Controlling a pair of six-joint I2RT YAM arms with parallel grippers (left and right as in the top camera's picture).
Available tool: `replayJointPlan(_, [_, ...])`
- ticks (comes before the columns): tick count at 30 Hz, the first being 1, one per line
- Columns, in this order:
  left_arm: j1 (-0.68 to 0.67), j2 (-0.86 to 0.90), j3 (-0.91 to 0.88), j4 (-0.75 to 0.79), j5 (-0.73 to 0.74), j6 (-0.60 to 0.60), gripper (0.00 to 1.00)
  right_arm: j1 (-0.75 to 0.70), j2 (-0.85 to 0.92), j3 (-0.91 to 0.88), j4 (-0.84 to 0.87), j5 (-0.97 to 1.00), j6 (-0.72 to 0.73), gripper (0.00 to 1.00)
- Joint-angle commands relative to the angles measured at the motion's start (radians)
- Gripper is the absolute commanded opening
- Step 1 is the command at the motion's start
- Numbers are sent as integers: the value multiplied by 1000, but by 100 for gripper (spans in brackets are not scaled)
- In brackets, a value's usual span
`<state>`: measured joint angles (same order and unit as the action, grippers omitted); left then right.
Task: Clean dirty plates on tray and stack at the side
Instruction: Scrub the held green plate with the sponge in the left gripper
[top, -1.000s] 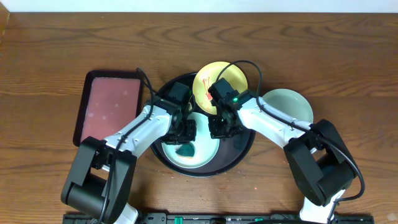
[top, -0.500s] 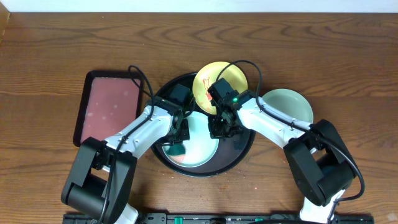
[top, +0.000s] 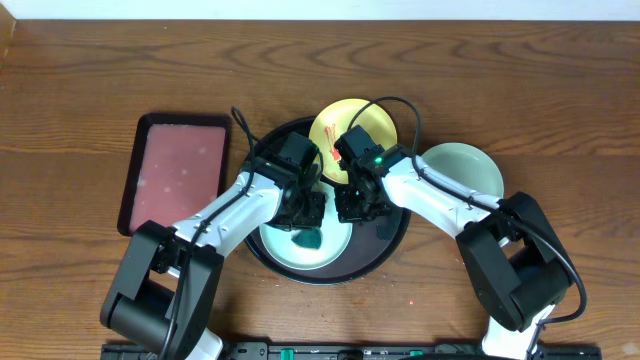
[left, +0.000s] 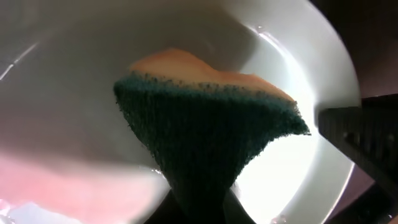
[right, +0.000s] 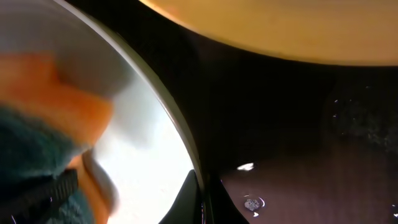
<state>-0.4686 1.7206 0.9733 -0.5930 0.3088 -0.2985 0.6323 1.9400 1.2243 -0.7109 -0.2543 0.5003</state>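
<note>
Inside the black tray (top: 388, 243), left gripper (top: 305, 213) is clamping a green sponge (left: 211, 134) on a mint plate (top: 332, 254), right gripper (top: 351, 207) pinching its rim. Yellow plate (top: 382, 120) is overlapping the far rim; second mint plate (top: 466, 170) is lying outside, right.

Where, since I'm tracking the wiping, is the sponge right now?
Overhead, the sponge presses on the mint plate in the black tray, pinched by the left tool, with the yellow plate just beyond it.

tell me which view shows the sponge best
Left wrist: the sponge fills the frame, green scrub face and orange backing sharp against the plate. Overhead shows only a teal patch; right wrist, a blurred orange-green edge.
</note>
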Motion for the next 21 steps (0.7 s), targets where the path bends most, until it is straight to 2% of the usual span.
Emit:
replayJointPlan(1, [6, -1, -7, -23, -189, -81, 7, -3, 13, 13, 0, 10, 12, 1])
replayJointPlan(5, [6, -1, -7, -127, -486, -337, 7, -3, 13, 13, 0, 10, 11, 1])
replayJointPlan(7, [6, -1, -7, -156, -512, -370, 7, -3, 13, 13, 0, 10, 11, 1])
replayJointPlan(10, [4, -1, -7, -169, -459, -368, 8, -3, 13, 13, 0, 10, 12, 1])
replayJointPlan(12, [1, -1, -7, -172, -369, -319, 8, -3, 13, 13, 0, 10, 11, 1])
replayJointPlan(17, [-5, -1, -7, -164, -23, -49, 7, -3, 13, 13, 0, 6, 11, 1])
replayJointPlan(19, [-5, -1, -7, -153, 70, 18, 7, -3, 13, 13, -2, 2, 11, 1])
replayJointPlan(21, [-5, -1, -7, -135, 95, 36, 7, -3, 13, 13, -3, 2, 11, 1])
